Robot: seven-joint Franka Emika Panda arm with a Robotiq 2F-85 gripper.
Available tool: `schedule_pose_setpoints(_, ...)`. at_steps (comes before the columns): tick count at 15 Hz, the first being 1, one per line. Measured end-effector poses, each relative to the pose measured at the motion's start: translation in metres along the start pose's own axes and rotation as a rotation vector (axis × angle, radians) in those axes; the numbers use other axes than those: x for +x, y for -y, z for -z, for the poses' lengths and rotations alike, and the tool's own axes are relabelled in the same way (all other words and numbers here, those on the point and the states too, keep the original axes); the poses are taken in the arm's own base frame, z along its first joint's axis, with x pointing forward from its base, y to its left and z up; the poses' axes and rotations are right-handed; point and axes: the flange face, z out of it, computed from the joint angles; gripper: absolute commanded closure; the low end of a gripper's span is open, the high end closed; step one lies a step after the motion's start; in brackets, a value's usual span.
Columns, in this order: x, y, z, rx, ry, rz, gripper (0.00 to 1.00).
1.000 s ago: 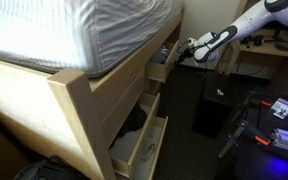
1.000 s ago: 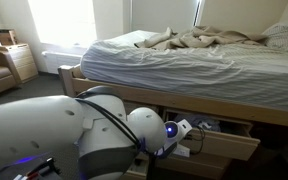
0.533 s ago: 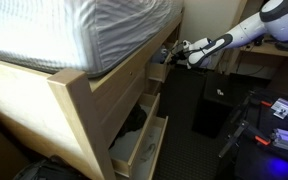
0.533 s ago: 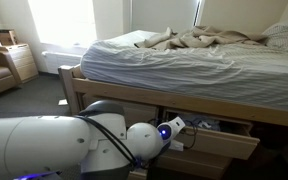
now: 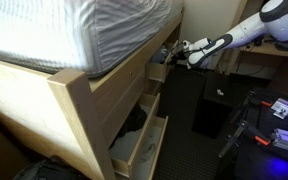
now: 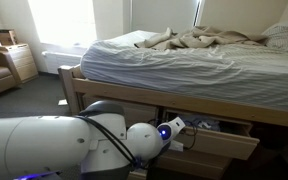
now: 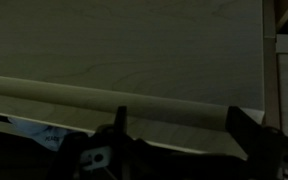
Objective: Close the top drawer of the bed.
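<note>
Top drawer [image 5: 157, 71] pale wood, partly open; bed [image 5: 76, 120] light-wood frame, striped mattress.

In an exterior view I see white daylight coming from the window [image 6: 69, 20] at ten o'clock, so bright it washes out. It lights the bed [image 6: 174, 60] well, while the robot arm [image 6: 54, 150] at seven o'clock looks huge and fairly sharp. In an exterior view the sheet [image 5: 74, 30] at eleven o'clock glows pale, but the floor [image 5: 189, 155] at five o'clock sits in deep shadow, with a small blue glow [image 5: 284, 110] at four o'clock. My wrist view is very dim and grainy: the wood panel [image 7: 124, 50] looks grey-green, and the bottom edge at six o'clock is almost black.
</note>
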Motion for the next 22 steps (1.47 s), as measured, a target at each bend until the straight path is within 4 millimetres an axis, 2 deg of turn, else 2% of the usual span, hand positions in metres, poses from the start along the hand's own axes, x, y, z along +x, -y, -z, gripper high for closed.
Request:
schedule_pose_setpoints(5,-0.005,-0.004,0.008,-0.044,-0.042,0.005,0.0)
schedule_pose_setpoints(10,0.022,-0.034,0.025,-0.082,-0.113,0.001,0.0)
schedule_pose_setpoints(15,0.025,-0.033,0.025,-0.079,-0.112,0.0,0.0)
schedule_pose_setpoints(18,0.015,-0.032,0.019,-0.081,-0.08,0.019,0.0)
schedule_pose_setpoints(22,-0.011,-0.023,0.006,-0.071,0.01,0.05,0.0)
